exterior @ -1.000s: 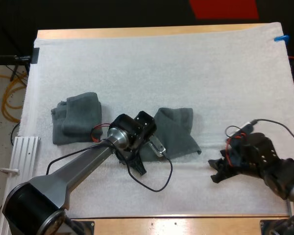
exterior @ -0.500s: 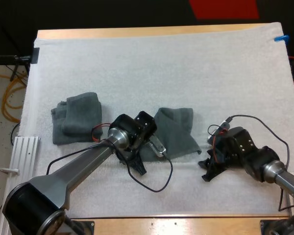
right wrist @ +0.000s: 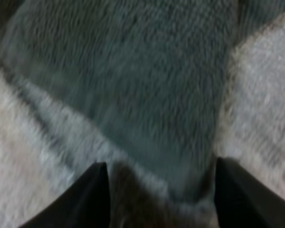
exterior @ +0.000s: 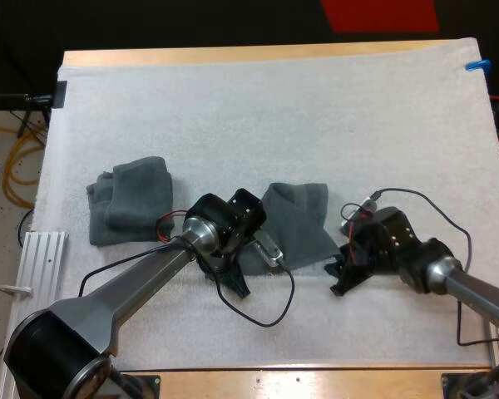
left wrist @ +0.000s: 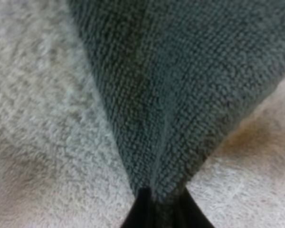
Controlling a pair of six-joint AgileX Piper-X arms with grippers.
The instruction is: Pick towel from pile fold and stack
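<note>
Towel [exterior: 298,218] corner is pinched tight by left gripper [left wrist: 156,211] — right gripper [right wrist: 160,190] fingers spread apart at other corner, holding nothing

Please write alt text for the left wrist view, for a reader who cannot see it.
The left gripper is shut on the corner of a dark grey-green towel: its two black fingers pinch the cloth from both sides. The towel spreads away from them over the white mat.

Centre towel [exterior: 299,220], left towel [exterior: 129,208] — dark grey-green, plain; mat [exterior: 274,108] white; table [exterior: 316,385] light wood.
</note>
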